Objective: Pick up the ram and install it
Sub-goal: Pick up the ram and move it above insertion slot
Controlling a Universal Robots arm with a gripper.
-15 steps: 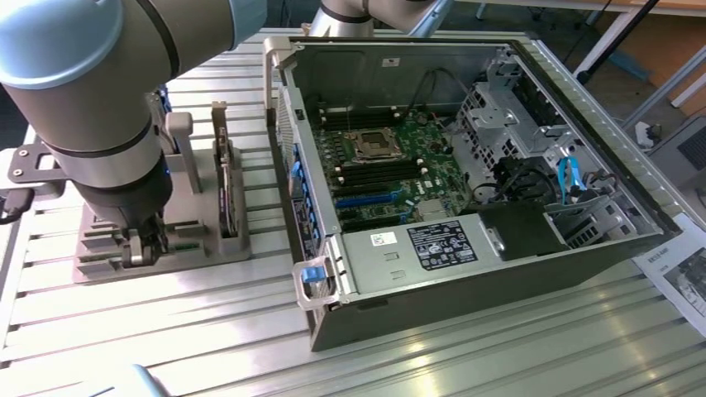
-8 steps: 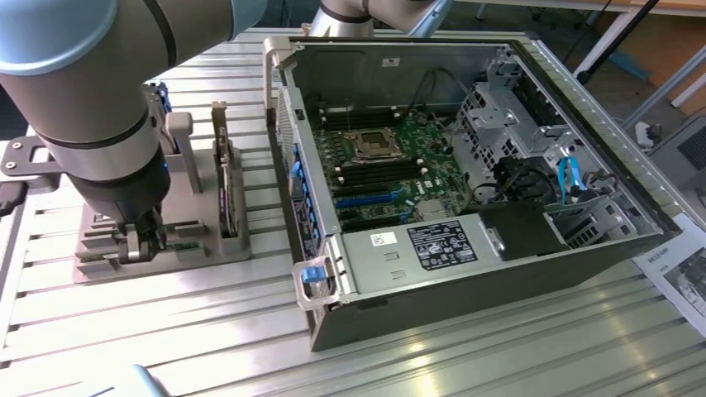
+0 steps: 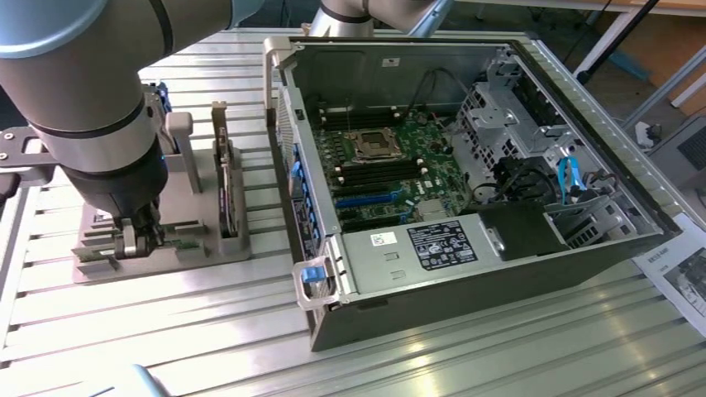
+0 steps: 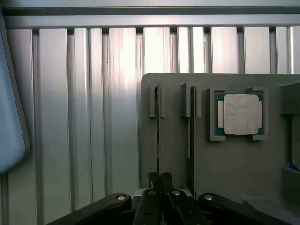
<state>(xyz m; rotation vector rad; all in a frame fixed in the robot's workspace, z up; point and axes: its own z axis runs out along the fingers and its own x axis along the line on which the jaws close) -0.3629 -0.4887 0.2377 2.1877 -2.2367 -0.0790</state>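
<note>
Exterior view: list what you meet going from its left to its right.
End effector gripping the ram → upright dark card → motherboard → blue cables → printed sheet.

Shiny ribbed metal table (image 3: 165,331), matt grey plastic holder (image 4: 229,164), green circuit-board ram (image 4: 158,126).

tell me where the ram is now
The thin green ram stick stands on edge in the grey holder tray, at the exterior view's left of the open computer case, pinched by the gripper, with the square silver processor chip nearby.
</note>
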